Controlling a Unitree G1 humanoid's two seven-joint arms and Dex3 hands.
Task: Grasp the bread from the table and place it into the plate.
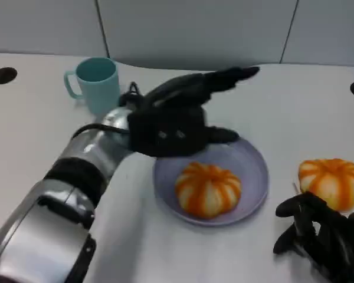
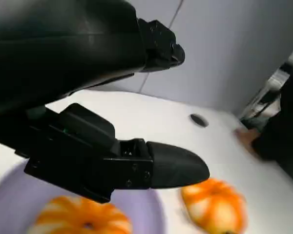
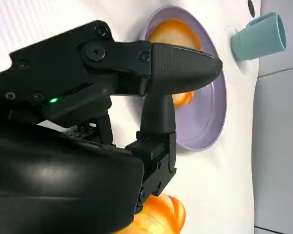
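Place: a lab or office-like test room, not a home kitchen.
Table (image 1: 41, 135): plain white top with round black cable holes (image 1: 3, 75) near its far edge, like a desk.
Wall (image 1: 194, 29): bare grey panels with dark seams, directly behind the table.
Props on the table: a teal mug (image 1: 97, 82), a lilac plate (image 1: 253, 171).

The left hand (image 2: 117, 105) hangs above the white bench (image 2: 151, 117) with fingers spread, holding nothing. Beneath its lower finger (image 2: 176, 168) lies an orange-striped bread (image 2: 80, 219) in the lilac plate (image 2: 154, 214). Just past that fingertip, a second bread (image 2: 215, 204) sits on the bench.
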